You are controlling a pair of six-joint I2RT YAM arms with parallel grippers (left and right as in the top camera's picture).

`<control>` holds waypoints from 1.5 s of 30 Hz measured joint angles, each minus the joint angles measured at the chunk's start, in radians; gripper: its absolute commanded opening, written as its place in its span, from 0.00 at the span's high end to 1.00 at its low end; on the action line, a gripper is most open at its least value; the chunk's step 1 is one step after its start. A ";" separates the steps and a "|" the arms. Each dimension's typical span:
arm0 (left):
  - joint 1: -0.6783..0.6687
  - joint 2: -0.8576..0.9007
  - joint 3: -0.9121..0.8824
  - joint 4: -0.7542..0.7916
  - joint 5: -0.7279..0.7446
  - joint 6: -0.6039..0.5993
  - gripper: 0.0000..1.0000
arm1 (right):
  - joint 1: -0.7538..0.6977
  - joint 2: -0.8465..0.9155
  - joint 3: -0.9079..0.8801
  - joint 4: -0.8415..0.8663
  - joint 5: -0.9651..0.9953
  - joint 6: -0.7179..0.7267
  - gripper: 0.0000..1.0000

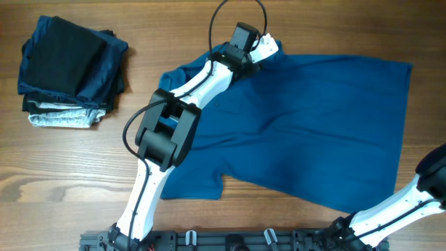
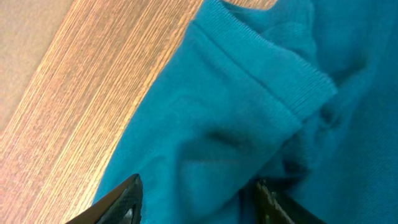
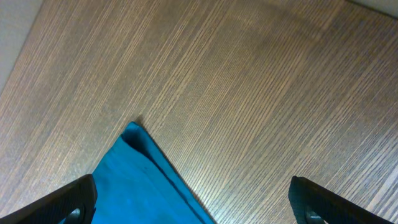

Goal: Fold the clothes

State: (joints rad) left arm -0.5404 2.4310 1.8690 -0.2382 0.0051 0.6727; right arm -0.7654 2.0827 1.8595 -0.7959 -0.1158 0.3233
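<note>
Jaws apart, the left end effector (image 2: 199, 200) is straddling the soft shirt's (image 1: 313, 129) sleeve (image 2: 264, 65) at twelve o'clock, a ribbed edge worth pinching, while the right end effector (image 3: 196, 202) is gaping.

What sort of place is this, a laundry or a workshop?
Likely a robotics test bench: a white robot arm on a rail at a wooden table, a blue polo shirt spread out, folded garments stacked aside.

Observing soft, matt knit cloth on the polo shirt (image 1: 313, 125), ribbed at the sleeve (image 2: 273, 74). Finding smooth, matt wood grain on the table (image 1: 70, 174).
</note>
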 measured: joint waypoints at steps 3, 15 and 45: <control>0.016 0.000 0.000 0.000 0.000 0.000 0.53 | 0.000 0.000 0.000 0.000 0.000 0.000 0.00; 0.019 0.000 0.000 -0.005 0.000 -0.003 0.42 | 0.000 0.000 0.000 0.000 0.000 0.000 0.00; 0.003 0.000 0.000 0.023 0.128 -0.020 0.59 | 0.000 0.000 0.000 0.000 0.000 0.000 0.00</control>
State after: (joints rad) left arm -0.5377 2.4313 1.8690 -0.2153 0.1333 0.6529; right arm -0.7654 2.0827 1.8595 -0.7956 -0.1158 0.3233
